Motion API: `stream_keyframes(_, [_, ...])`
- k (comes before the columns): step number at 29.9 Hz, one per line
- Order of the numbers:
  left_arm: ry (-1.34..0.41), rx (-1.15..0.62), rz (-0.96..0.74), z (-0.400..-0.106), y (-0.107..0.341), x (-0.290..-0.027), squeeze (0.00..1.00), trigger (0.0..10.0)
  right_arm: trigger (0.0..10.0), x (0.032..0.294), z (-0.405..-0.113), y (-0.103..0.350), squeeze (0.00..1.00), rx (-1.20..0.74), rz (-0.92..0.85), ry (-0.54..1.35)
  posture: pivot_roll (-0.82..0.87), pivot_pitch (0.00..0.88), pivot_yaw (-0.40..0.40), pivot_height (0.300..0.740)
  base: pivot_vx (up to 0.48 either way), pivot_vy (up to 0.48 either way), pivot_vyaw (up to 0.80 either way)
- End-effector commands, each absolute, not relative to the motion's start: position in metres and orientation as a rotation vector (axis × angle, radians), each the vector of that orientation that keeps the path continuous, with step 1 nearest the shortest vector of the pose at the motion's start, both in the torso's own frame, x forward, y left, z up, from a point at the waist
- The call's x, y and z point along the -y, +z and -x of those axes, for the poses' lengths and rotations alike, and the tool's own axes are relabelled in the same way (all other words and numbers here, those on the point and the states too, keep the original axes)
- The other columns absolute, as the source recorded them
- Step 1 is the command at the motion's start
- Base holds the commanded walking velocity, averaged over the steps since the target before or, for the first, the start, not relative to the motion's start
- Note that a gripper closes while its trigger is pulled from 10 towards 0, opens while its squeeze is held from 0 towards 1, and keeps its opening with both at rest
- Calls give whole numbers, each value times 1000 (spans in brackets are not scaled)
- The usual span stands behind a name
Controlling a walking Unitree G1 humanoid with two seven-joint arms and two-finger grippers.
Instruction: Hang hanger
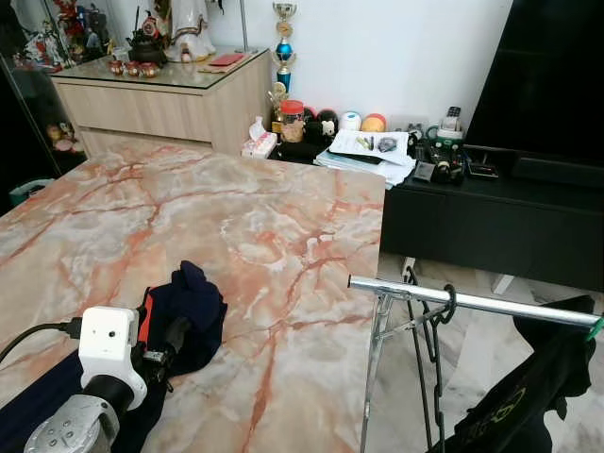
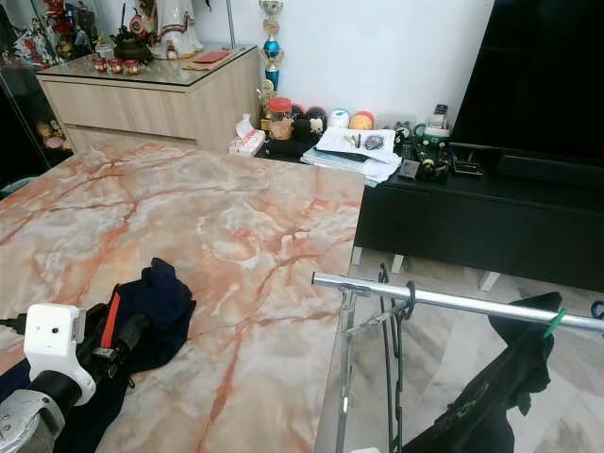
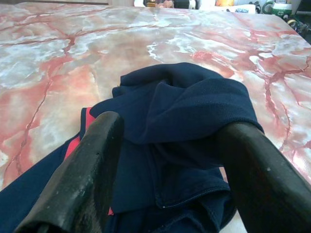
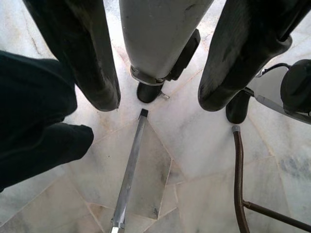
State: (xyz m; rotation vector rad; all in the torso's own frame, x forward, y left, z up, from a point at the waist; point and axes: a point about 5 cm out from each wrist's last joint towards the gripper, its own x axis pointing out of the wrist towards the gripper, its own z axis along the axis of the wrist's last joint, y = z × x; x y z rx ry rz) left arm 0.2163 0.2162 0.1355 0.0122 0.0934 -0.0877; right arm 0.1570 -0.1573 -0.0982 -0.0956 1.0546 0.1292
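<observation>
Your left end effector (image 3: 165, 160) sits low over the marble worktop (image 1: 245, 217), fingers spread apart and released, straddling one bunched navy garment (image 3: 189, 111) with a red stripe; both fingers (image 3: 82, 174) touch the fabric but do not clamp it. Part of the garment is cut off at the frame edge. Your right end effector (image 4: 160, 102) points down at the tiled floor (image 4: 194, 160), fingers apart and holding nothing, with one metal rail foot (image 4: 129, 170) below it and dark cloth beside. Past the worktop's edge you have one chrome rack bar (image 1: 472, 302), carrying one black hook loop (image 1: 445, 304) and one black garment (image 1: 538, 377) draped at its far end. The hook loop belongs to a black hanger. Beyond stand one low black cabinet (image 1: 491, 226) with papers and clutter, and one wooden sideboard (image 1: 160, 104).
</observation>
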Motion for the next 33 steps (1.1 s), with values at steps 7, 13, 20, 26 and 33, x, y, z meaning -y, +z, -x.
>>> stream_keyframes(7, [-80, -87, -11, -217, 137, -218, 0, 10000, 10000, 156, -159, -97, 0, -1045, 94, 125, 254, 27, 5, 740, -34, 0, 0])
stream_keyframes(13, [-79, -83, -11, -217, 138, -219, 0, 10000, 10000, 156, -161, -97, 0, -1042, 94, 126, 254, 32, 4, 740, -255, 0, 0])
stream_keyframes(20, [-85, -83, -10, -218, 138, -218, 0, 10000, 10000, 156, -161, -97, 0, -1041, 94, 123, 254, 32, 5, 740, -283, 0, 0])
stream_keyframes(26, [-86, -72, 2, -220, 141, -217, 0, 10000, 10000, 156, -162, -96, 0, -1040, 93, 124, 257, 39, 5, 740, -299, 0, 0])
stream_keyframes(33, [-85, -76, 0, -218, 139, -217, 0, 10000, 10000, 156, -160, -97, 0, -1043, 95, 126, 258, 22, 4, 740, -298, 0, 0])
